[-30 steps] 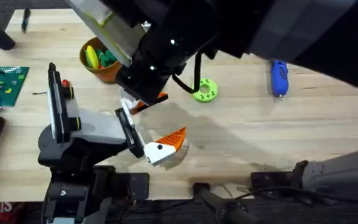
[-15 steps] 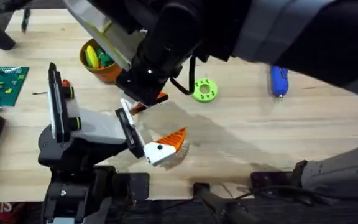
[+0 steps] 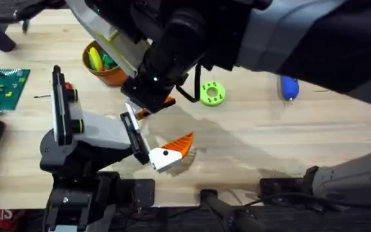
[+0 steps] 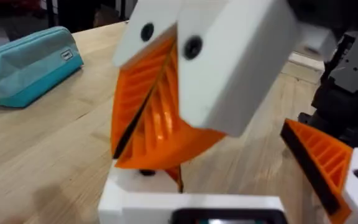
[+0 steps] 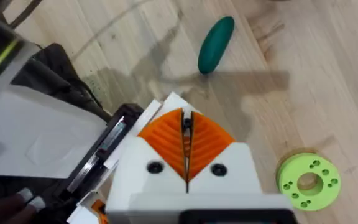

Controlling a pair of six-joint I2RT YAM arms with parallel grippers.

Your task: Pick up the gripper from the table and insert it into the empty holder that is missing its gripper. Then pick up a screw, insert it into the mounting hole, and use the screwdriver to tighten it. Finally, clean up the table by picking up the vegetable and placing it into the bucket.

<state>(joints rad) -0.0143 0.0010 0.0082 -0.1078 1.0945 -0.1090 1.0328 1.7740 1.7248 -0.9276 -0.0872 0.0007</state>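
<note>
Right arm reaches across the middle of the table (image 3: 269, 142), its gripper (image 5: 187, 140) directly over the empty holder (image 3: 132, 131) of the grey-and-white gripper body (image 3: 92, 135) near the front-left edge. Right wrist view: orange pads pressed together, closed on a thin dark piece I can't identify; whether the gripper part (image 3: 154, 105) is the thing pinched, cannot tell. In the overhead view an orange sliver shows just under the right arm's tip, beside the holder.

Left gripper (image 4: 157, 124): jaws apart, open, nothing clearly between them. Mounted orange finger (image 3: 179, 144) on its white block (image 3: 163, 158) sits just right of the holder.

Screwdriver (image 3: 289, 87) lies toward the back-right, partly hidden by the arm. Bucket (image 3: 105, 64) at the back-left, yellow and green items inside. Lime-green disc (image 3: 212, 93) mid-table. Green vegetable (image 5: 215, 45) lies on the wood, apart from the bucket.
</note>
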